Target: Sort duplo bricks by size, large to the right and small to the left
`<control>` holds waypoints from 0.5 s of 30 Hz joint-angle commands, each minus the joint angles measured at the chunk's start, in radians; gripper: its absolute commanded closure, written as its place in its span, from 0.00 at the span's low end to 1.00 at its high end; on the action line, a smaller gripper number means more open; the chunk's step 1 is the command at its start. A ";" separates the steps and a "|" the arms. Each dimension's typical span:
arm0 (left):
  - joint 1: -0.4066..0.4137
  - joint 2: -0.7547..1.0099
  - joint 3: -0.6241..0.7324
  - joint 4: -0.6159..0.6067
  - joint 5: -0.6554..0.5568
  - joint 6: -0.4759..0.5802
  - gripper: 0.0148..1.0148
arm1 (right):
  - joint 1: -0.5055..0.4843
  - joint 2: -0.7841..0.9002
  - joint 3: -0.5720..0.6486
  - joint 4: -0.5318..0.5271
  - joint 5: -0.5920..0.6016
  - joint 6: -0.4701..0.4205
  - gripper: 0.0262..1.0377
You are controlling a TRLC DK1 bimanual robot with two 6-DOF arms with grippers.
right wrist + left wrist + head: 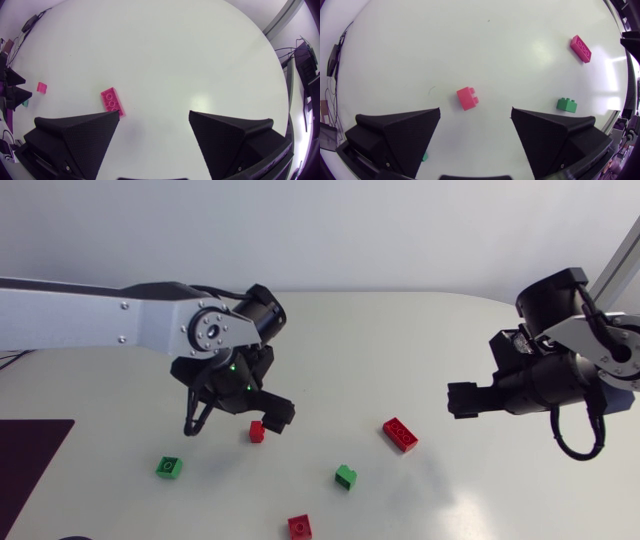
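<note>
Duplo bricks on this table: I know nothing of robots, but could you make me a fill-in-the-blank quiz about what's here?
1. The table holds ___ bricks in all.
2. Of them all, the long brick lies closest to the ___ arm.
3. The left arm's fingers stand ___ above a small red brick.
4. The two bricks that are not red are ___.

Missing words: five; right; open; green.

No text, label, brand, number or sign can be read on the duplo bricks [400,434], on the table [400,340] or elsewhere.
</note>
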 commanded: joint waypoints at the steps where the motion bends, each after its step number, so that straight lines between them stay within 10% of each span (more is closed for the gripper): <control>1: 0.014 0.039 -0.045 0.027 0.006 -0.039 0.03 | -0.002 0.036 -0.026 0.026 0.012 0.032 0.04; 15: 0.007 0.160 -0.054 0.140 0.080 -0.047 0.15 | -0.007 0.136 -0.043 0.118 0.001 0.035 0.04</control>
